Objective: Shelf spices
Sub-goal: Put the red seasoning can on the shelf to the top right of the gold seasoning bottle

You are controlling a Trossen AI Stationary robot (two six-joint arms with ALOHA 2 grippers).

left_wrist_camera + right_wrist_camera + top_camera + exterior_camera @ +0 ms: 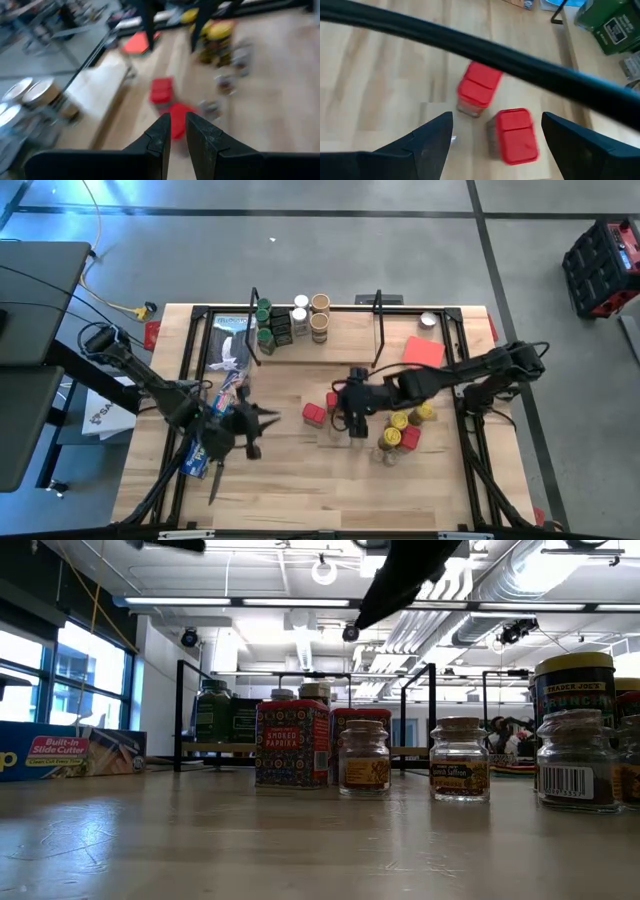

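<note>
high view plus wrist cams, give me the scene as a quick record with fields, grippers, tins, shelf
left gripper: fingers nearly together, nothing between them, over the table's left part
right gripper: open, above two red tins, holding nothing
red tins: three, apart, standing on the table
shelf: at the table's far edge, several jars already on its board
yellow-lidded jars: clustered on the table by the right arm
blue box: on the table's left
</note>
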